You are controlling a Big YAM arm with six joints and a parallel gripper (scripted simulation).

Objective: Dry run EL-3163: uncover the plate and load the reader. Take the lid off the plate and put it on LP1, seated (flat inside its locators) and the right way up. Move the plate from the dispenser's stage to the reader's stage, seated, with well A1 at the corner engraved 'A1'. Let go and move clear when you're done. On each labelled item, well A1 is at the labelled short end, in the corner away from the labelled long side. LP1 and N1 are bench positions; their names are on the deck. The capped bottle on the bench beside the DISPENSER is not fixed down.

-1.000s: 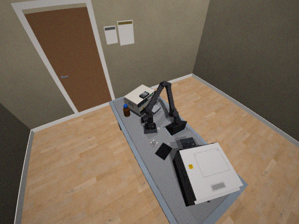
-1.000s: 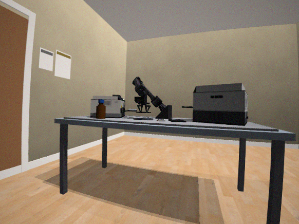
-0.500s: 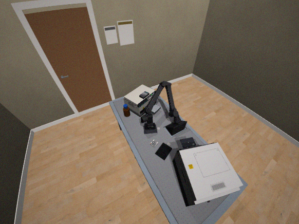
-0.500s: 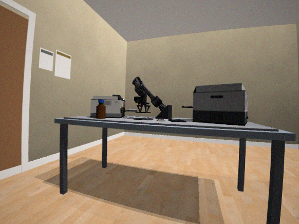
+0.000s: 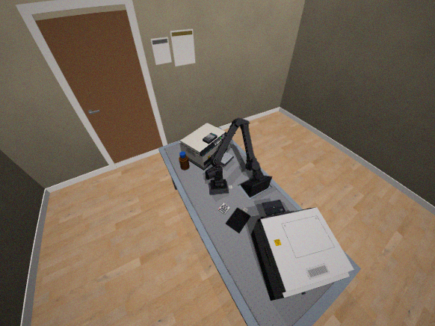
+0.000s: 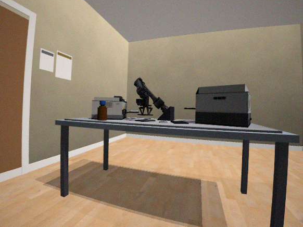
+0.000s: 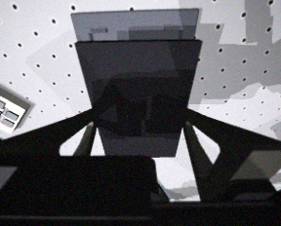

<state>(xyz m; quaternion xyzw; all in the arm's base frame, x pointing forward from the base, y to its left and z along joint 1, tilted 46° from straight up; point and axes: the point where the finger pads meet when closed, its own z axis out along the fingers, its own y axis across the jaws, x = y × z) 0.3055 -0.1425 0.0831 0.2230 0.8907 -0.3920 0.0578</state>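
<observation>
My gripper [image 5: 219,184] [image 6: 145,113] [image 7: 140,113] is shut on the dark, smoky lid [image 5: 218,191] [image 6: 146,115] [image 7: 137,63], one finger at each side edge. The lid hangs level above the deck. A dark flat nest [image 6: 146,120] [image 7: 109,21] lies beneath it, mostly hidden by the lid in the wrist view; its name cannot be read. The pale plate [image 5: 226,158] [image 6: 134,111] is on the dispenser's stage. The reader's stage [image 5: 273,207] [image 6: 189,108] sticks out from the reader. Well labels are too small to read.
The dispenser [image 5: 199,138] [image 6: 112,108] stands at the far end, with the blue-capped brown bottle [image 5: 184,162] [image 6: 102,113] upright beside it. The reader [image 5: 308,239] [image 6: 221,104] fills the near end. Another dark nest [image 5: 238,220] [image 6: 179,122] and a patterned tag [image 5: 223,208] [image 7: 10,116] lie between.
</observation>
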